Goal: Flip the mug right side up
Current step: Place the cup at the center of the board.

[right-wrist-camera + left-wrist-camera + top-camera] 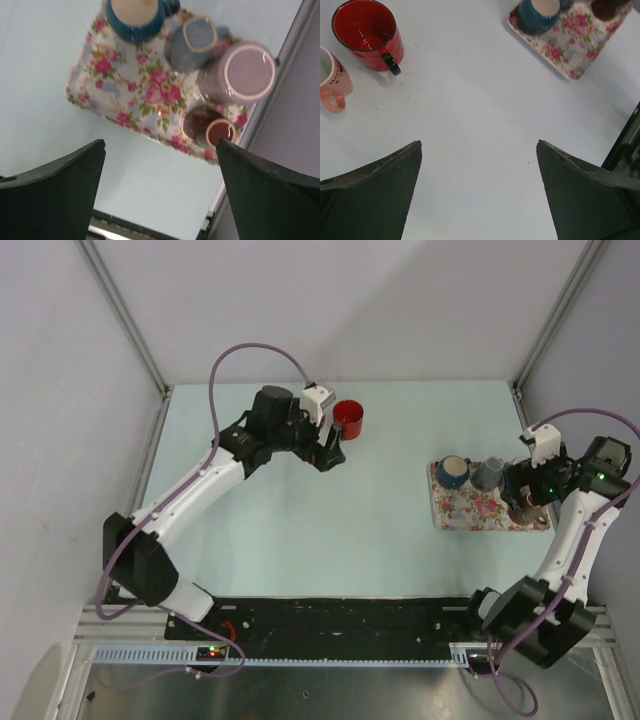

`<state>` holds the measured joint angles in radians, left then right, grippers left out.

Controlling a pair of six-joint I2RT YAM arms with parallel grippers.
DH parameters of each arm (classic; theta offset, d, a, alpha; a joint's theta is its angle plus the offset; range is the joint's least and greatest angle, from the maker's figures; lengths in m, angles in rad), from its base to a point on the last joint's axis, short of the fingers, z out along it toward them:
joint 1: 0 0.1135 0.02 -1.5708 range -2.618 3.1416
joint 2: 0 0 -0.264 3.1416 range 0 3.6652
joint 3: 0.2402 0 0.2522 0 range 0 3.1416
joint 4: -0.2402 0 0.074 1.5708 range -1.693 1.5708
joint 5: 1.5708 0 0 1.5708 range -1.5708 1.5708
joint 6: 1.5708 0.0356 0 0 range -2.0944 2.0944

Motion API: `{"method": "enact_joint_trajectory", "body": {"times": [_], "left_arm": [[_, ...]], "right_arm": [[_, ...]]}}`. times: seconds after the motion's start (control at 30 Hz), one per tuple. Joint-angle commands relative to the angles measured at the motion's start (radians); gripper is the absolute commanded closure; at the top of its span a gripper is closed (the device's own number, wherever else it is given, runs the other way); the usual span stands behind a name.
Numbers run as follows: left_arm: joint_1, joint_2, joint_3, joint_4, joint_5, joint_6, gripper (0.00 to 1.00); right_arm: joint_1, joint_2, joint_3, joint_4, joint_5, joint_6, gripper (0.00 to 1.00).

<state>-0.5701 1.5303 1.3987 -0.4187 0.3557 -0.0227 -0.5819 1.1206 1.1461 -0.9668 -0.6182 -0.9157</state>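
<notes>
A floral tray point(100, 85) holds several mugs: a blue one point(134, 16), a grey one point(192, 42), a mauve one point(246, 74) and a brown one point(207, 129) at its near right corner. The brown mug shows a small ringed foot upward and looks upside down. My right gripper point(161, 142) hangs open above the tray's near edge, and the brown mug is just beyond its right fingertip point(235, 165). Across the table my left gripper point(479, 145) is open over bare table, near a red mug point(367, 34) that stands upright.
A pink mug point(332, 80) stands upright left of the red mug point(348, 420). The tray point(455, 512) lies at the table's right side, close to the right frame post point(555, 310). A black rail point(340, 625) runs along the near edge.
</notes>
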Motion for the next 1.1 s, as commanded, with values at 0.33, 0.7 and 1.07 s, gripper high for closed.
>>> {"method": "enact_joint_trajectory", "body": {"times": [0.33,0.7,1.07], "left_arm": [[-0.001,-0.254,-0.177,-0.117,0.051,0.329,0.00],[-0.003,-0.270,-0.238,-0.119,0.094,0.342,0.00],[-0.001,-0.268,-0.265,-0.120,0.108,0.350,0.00]], "right_arm": [[-0.172,0.205,0.104,-0.217,0.137,-0.414,0.03],[-0.093,0.359,0.146,-0.121,0.303,-0.453,0.04],[-0.027,0.535,0.236,-0.098,0.324,-0.423,0.05]]}}
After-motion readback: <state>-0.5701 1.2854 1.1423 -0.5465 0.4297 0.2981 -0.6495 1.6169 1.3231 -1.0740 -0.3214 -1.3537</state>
